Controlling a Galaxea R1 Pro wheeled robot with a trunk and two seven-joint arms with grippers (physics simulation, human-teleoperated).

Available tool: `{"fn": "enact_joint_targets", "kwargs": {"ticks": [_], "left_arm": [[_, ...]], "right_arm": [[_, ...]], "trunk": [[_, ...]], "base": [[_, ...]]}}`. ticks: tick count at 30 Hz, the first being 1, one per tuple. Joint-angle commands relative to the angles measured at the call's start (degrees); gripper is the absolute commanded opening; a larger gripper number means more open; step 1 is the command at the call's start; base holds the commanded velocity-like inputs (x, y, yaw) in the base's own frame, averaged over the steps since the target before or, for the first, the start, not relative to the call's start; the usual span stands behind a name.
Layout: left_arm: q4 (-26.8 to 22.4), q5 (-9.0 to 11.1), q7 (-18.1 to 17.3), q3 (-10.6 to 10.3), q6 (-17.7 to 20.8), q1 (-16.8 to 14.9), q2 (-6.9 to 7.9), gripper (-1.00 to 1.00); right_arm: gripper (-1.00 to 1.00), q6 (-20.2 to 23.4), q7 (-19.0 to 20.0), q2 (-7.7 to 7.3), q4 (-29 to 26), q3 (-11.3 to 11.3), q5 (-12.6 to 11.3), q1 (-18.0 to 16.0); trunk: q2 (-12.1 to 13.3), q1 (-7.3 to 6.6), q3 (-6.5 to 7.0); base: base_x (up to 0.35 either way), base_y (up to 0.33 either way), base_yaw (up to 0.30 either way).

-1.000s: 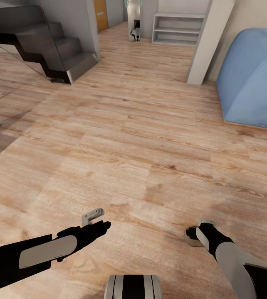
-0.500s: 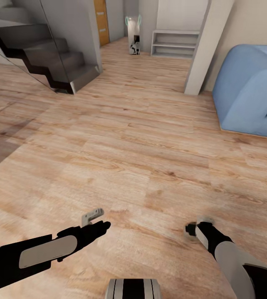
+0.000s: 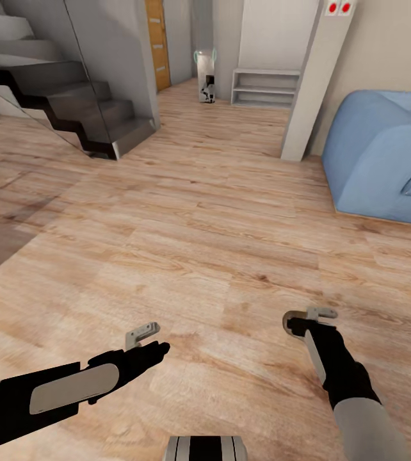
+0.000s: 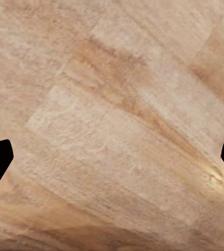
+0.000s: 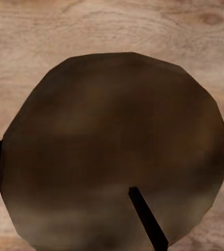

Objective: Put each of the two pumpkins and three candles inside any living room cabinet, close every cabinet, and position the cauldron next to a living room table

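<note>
The right tool (image 3: 310, 318) has lifted and swung forward, its arm now stretched further toward the blue sofa (image 3: 385, 163), holding a candle (image 5: 114, 151). The camera has tipped up, bringing two red dots on the pillar (image 3: 313, 83) into sight.

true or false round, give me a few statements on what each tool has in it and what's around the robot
1. The right tool grips a candle. True.
2. The left tool holds a pumpkin. False: it is open and empty above the wood floor.
3. A blue sofa stands to the robot's right. True.
4. The stairs are right of the sofa. False: they are far to its left.
</note>
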Motion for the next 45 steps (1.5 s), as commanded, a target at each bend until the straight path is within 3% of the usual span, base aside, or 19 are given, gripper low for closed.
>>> {"fn": "enact_joint_targets", "kwargs": {"ticks": [1, 4, 9, 17, 27, 33, 45], "left_arm": [[0.0, 0.5, 0.0, -0.2, -0.6, -0.1, 0.05, 1.0], [0.2, 0.4, 0.1, -0.2, -0.6, -0.1, 0.08, 1.0], [0.4, 0.5, 0.2, -0.2, -0.7, -0.1, 0.1, 1.0], [1.1, 0.5, 0.0, -1.5, -0.7, -0.1, -0.07, 1.0], [1.7, 0.4, -0.1, -1.7, -1.0, -0.1, 0.52, 1.0], [1.7, 0.4, -0.2, -1.7, -4.5, -0.1, 0.82, 1.0], [1.7, 0.4, -0.5, -1.7, -5.0, -0.1, 1.71, 1.0]], "right_arm": [[-1.0, 3.9, 0.0, 0.83, -6.0, 0.0, -0.1, 1.9], [-1.0, 12.8, 0.0, 3.28, -19.8, -0.1, -1.2, 6.1], [-1.0, 23.6, 0.2, 6.26, -32.6, -0.6, -4.0, 9.3], [-1.0, 22.0, 0.4, 6.12, -31.9, -0.7, -6.7, 9.7], [-1.0, 18.5, 0.3, 6.15, -33.0, -0.6, -6.8, 12.2], [-1.0, 14.2, 0.2, 6.14, -33.8, -0.6, -6.8, 13.9], [-1.0, 13.3, 0.3, 6.22, -33.9, -0.5, -6.9, 14.5]], "trunk": [[0.0, -0.03, 0.18], [0.0, -0.11, 0.84], [0.1, -0.23, 1.95], [0.2, -0.44, 3.72], [0.3, -0.7, 6.32], [0.4, -0.85, 8.04], [0.6, -1.16, 11.5]], "base": [[0.0, 0.0, 0.0], [0.0, 0.0, 0.0], [0.0, 0.0, 0.0], [0.0, 0.0, 0.0], [-0.24, 0.122, -0.119], [-0.204, 0.124, -0.222], [-0.297, 0.035, -0.223]]}}
